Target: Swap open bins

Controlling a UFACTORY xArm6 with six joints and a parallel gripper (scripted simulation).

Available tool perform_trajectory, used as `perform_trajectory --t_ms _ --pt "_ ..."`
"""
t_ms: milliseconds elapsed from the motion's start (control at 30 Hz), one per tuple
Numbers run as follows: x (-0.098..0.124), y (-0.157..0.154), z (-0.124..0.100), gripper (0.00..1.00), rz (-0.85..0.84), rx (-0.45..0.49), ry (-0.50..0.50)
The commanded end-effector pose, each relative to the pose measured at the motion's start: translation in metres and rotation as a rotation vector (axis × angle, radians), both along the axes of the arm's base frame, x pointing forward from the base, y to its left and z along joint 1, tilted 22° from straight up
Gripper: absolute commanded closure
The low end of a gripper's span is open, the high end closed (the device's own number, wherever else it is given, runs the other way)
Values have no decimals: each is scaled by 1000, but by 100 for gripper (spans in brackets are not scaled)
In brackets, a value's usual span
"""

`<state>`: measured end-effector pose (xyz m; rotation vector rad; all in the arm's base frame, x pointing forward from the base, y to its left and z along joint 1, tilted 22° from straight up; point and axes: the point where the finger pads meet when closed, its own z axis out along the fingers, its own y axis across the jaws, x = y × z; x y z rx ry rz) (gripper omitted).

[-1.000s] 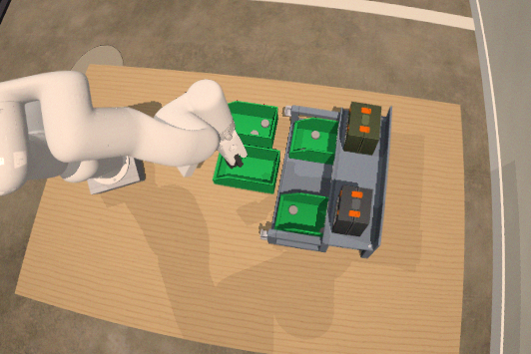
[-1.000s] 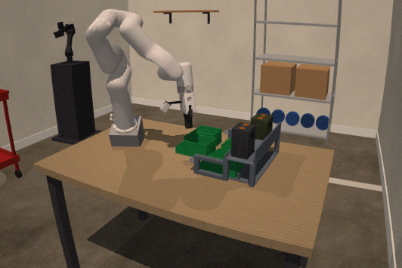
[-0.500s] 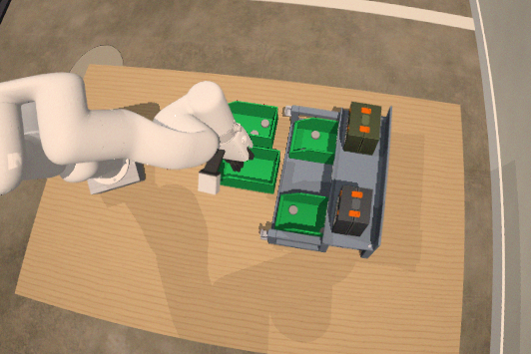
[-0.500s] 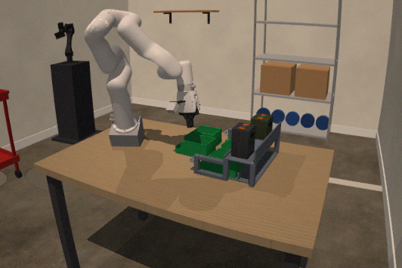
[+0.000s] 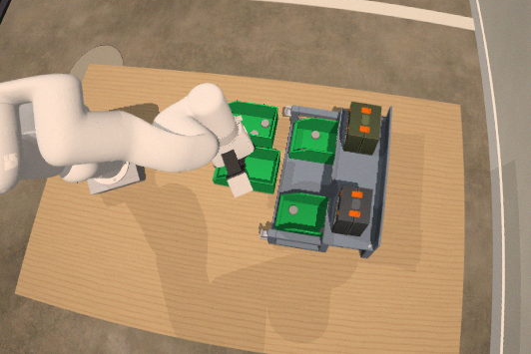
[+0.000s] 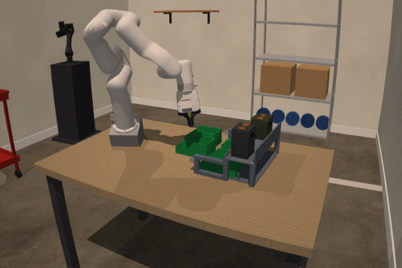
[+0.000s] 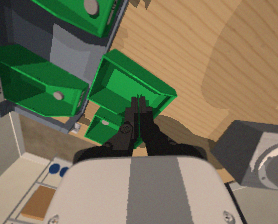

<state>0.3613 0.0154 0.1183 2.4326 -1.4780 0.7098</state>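
An empty green open bin [image 5: 256,171] stands on the table top just in front of the grey shelf [image 5: 331,178]. It also shows in the wrist view [image 7: 131,92] and in the side view [image 6: 198,143]. A second green bin [image 5: 257,121] with grey parts in it stands beside it on the table, partly hidden by my arm; the wrist view shows a part of it [image 7: 102,127]. The shelf's middle front place [image 5: 305,176] holds no bin. My gripper [image 7: 138,105] [image 6: 190,121] is shut on nothing and hangs a little above the empty bin's near rim.
Two more green bins [image 5: 313,139] [image 5: 299,213], each with a grey part, sit in the shelf's outer front places. Two dark boxes with orange marks [image 5: 364,127] [image 5: 353,209] stand on the shelf's rear board. The arm's base [image 5: 117,176] stands at the table's left.
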Motion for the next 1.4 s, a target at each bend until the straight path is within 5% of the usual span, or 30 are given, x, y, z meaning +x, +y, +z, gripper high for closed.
perform_trajectory --t_ms 0,500,533,600,1367 --pt "2 0 3 100 234 -37 145" --pt "3 -1 4 100 760 -144 453" --pt "3 -1 4 74 794 -145 477" --pt "3 -1 4 74 845 -140 518" --pt "3 -1 4 74 845 -140 518"
